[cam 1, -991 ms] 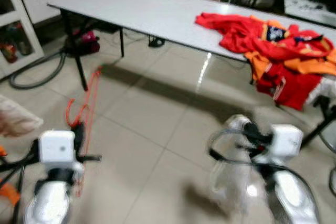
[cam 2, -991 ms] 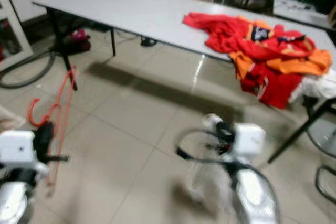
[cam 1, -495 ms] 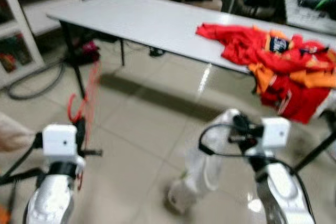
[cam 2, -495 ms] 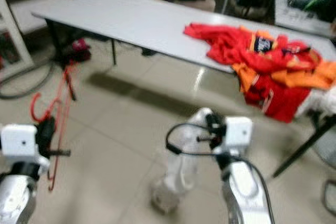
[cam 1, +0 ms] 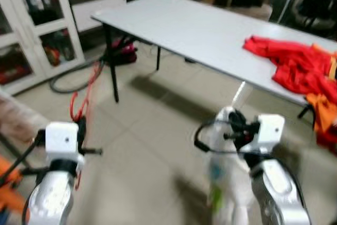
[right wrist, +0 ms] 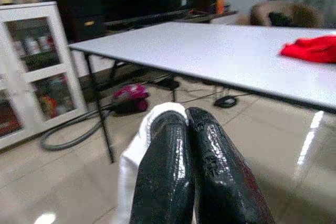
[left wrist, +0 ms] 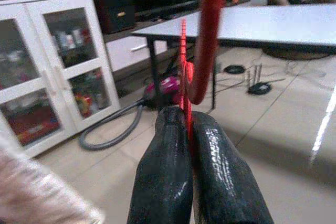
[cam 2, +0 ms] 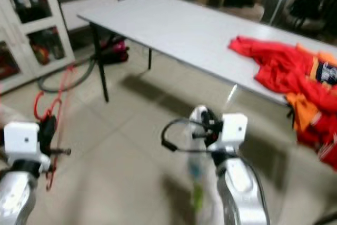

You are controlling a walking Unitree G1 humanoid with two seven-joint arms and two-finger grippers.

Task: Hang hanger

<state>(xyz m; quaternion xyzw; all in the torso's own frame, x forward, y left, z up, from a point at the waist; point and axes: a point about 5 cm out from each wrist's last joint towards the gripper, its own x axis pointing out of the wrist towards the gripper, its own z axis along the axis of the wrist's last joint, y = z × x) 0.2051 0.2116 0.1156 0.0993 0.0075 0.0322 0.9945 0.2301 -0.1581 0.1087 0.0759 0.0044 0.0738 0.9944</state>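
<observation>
A thin red hanger (cam 1: 86,91) stands upright in my left gripper (cam 1: 80,131), its hook (left wrist: 207,35) rising above the fingertips. That left gripper (left wrist: 189,121) is shut on the hanger's wire low on my left side. My right gripper (right wrist: 186,114) is shut on a white garment (right wrist: 133,160), which hangs blurred below it (cam 1: 227,183) in front of me. Both arms are held out over the tiled floor, short of the table.
A long white table (cam 1: 200,30) crosses ahead, with a heap of red and orange clothes (cam 1: 295,67) at its right end. A white glass-door cabinet (cam 1: 31,25) stands at left, and a grey vacuum hose (cam 1: 68,80) lies by the table leg. Open tiled floor lies before me.
The whole picture has swung left: table and clothes slid right and the cabinet came into view. Both grippers keep their hold; the white garment still hangs blurred.
</observation>
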